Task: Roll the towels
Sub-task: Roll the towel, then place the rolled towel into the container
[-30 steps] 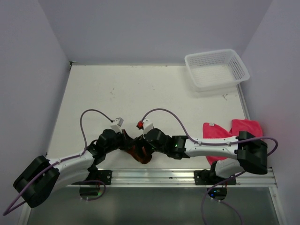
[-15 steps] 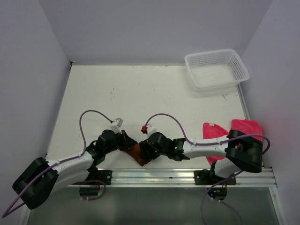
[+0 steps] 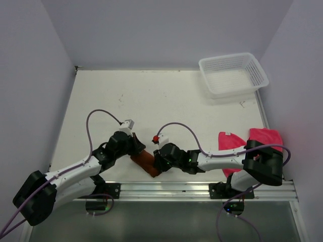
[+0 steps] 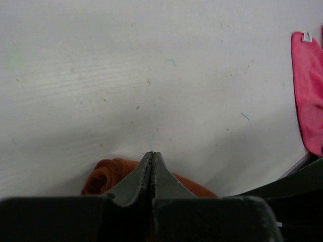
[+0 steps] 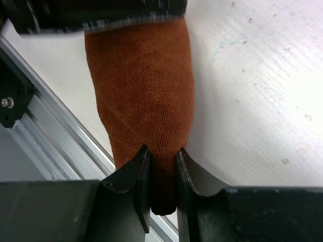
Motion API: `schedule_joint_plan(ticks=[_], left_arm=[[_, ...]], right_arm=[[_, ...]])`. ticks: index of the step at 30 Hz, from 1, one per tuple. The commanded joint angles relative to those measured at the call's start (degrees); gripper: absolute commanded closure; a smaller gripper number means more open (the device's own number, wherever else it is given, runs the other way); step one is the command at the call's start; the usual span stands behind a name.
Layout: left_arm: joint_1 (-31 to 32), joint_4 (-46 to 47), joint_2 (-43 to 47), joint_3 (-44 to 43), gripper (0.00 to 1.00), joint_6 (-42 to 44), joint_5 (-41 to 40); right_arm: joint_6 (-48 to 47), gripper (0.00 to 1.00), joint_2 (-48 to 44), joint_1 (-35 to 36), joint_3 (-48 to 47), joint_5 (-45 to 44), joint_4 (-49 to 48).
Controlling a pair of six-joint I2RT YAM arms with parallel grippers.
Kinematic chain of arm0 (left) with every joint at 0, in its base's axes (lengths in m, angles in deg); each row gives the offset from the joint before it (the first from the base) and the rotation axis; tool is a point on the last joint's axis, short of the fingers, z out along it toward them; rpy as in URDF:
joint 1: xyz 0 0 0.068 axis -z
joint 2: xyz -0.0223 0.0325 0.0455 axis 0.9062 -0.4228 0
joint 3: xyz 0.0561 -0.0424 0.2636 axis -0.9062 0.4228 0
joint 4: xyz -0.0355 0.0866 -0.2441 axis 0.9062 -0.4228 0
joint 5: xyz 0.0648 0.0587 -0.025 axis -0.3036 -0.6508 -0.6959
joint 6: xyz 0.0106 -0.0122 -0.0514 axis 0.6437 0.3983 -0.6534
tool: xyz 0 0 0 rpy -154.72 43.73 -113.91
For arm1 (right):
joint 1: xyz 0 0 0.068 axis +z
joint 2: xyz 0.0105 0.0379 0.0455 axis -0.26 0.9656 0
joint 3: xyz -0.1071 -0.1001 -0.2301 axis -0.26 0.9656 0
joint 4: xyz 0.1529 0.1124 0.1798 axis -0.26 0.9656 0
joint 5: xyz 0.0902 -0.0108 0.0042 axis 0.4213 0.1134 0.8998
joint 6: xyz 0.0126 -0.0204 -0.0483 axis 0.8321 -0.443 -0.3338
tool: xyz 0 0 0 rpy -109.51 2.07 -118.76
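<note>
The rust-brown towel (image 3: 144,162) lies rolled up near the table's front edge, between my two grippers. In the right wrist view my right gripper (image 5: 163,159) is shut on the near end of that brown towel (image 5: 141,85), which bulges between the jaws. My left gripper (image 4: 151,154) is shut, its jaws pressed together with nothing between them, just above the roll's other end (image 4: 103,174). From above, the left gripper (image 3: 136,149) sits at the roll's upper left and the right gripper (image 3: 156,164) at its lower right. The pink towel (image 3: 262,137) lies flat at the right, partly under the right arm.
A white mesh basket (image 3: 232,74) stands at the back right corner. The aluminium rail (image 3: 166,189) runs along the table's front edge, close under the brown roll. Purple walls close in the table on three sides.
My right gripper has closed on the end of the brown towel. My left gripper has moved only slightly, still just above the roll's end.
</note>
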Motion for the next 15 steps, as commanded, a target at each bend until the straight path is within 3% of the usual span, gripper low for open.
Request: schedule_joint_plan(ticks=[1, 7, 15], left_arm=[[-0.13, -10.67, 1.81, -8.62, 1.0, 5.85, -9.61], [-0.22, -13.16, -0.3, -17.08, 1.0, 7.88, -9.27], [-0.13, -3.58, -6.54, -17.97, 1.0, 5.6, 0.92]], right_arm=[[-2.65, 0.98, -1.99, 0.41, 1.54, -7.39, -0.39], [-6.26, 1.0, -2.88, 1.72, 1.99, -22.95, -1.18], [-6.7, 0.98, 2.21, 6.64, 0.32, -38.42, 0.3]])
